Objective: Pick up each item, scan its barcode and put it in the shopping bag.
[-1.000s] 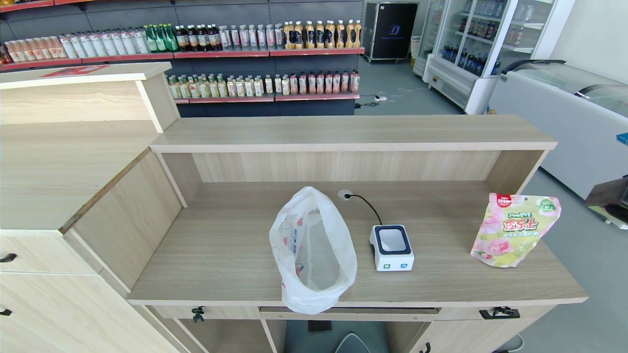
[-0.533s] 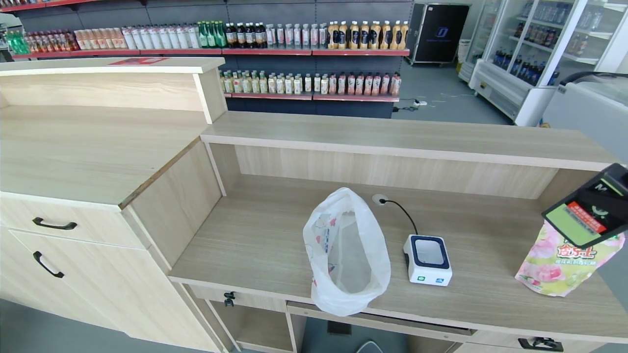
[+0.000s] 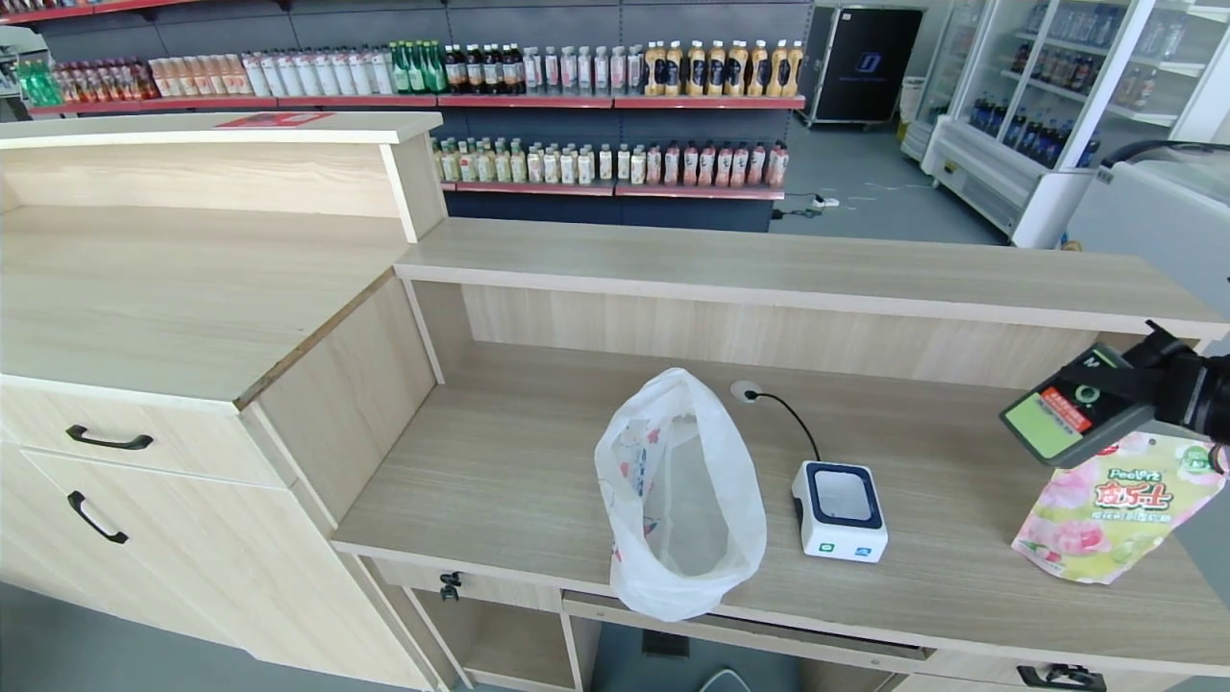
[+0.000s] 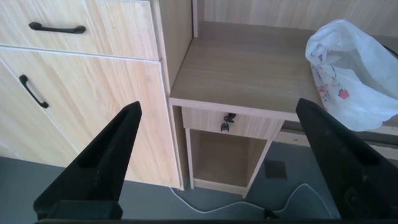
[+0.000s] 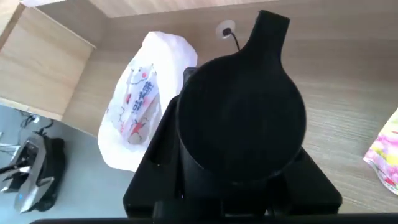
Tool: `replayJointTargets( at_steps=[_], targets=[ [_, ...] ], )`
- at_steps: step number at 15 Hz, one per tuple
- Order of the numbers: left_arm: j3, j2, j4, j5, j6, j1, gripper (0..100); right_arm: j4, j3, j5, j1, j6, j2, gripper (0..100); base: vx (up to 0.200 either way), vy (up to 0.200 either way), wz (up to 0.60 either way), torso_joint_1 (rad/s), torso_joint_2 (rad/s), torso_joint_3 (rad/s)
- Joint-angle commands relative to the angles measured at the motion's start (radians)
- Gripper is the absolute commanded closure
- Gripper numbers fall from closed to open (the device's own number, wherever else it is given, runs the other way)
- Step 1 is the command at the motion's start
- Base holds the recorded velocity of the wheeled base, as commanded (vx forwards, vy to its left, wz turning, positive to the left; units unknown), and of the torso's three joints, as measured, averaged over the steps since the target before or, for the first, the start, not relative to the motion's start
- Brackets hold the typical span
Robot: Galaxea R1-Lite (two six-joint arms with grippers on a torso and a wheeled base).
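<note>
On your pale wood checkout counter (image 3: pixel 500 461), the white, thin plastic shopping bag (image 3: pixel 682 495) stands near the middle. Its mouth gapes toward the front edge and its bottom sags over that edge. Just to the right of it sits the white box-shaped barcode scanner with a dark blue window frame (image 3: pixel 839 509). Its black cable (image 3: pixel 790 415) runs back to a round hole in the counter. A raised wooden ledge (image 3: pixel 769 264) closes off the back, and red shelves of bottles (image 3: pixel 577 72) and glass-door fridges (image 3: pixel 1038 86) stand beyond it.

The pink and green printed snack pouch (image 3: pixel 1105 524) lies at the counter's right end, well apart from the scanner and close to the front edge. Your right gripper (image 3: pixel 1081 421) hangs just above the pouch's top and covers part of it in the head view. In the right wrist view the dark object held in its grip blocks the middle.

Your left gripper (image 4: pixel 217 106) hangs high off the counter's front left corner, facing the drawer fronts with black handles (image 4: pixel 56 28). Its black fingers (image 4: pixel 102 168) are spread wide with nothing between them.
</note>
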Motion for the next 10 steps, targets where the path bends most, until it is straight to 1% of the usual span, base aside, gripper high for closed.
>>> replayJointTargets(
  at_steps=[1, 3, 6, 8, 10],
  targets=[
    [0.0, 0.0, 0.0, 0.0, 0.001, 0.001, 0, -0.034, -0.014, 0.14, -0.022, -0.013, 0.147, 100, 0.0, 0.0, 0.0, 0.0, 0.0, 0.0],
    [0.0, 0.0, 0.0, 0.0, 0.0, 0.001, 0, -0.042, -0.018, 0.238, -0.034, -0.071, 0.2, 100, 0.0, 0.0, 0.0, 0.0, 0.0, 0.0],
    [0.0, 0.0, 0.0, 0.0, 0.0, 0.001, 0, -0.034, -0.018, 0.24, -0.033, -0.188, 0.28, 100, 0.0, 0.0, 0.0, 0.0, 0.0, 0.0],
    [0.0, 0.0, 0.0, 0.0, 0.0, 0.001, 0, -0.034, -0.018, 0.234, -0.026, -0.213, 0.314, 100, 0.0, 0.0, 0.0, 0.0, 0.0, 0.0],
    [0.0, 0.0, 0.001, 0.0, 0.0, 0.001, 0, -0.032, -0.023, 0.224, -0.005, -0.297, 0.357, 100, 0.0, 0.0, 0.0, 0.0, 0.0, 0.0]
  ],
)
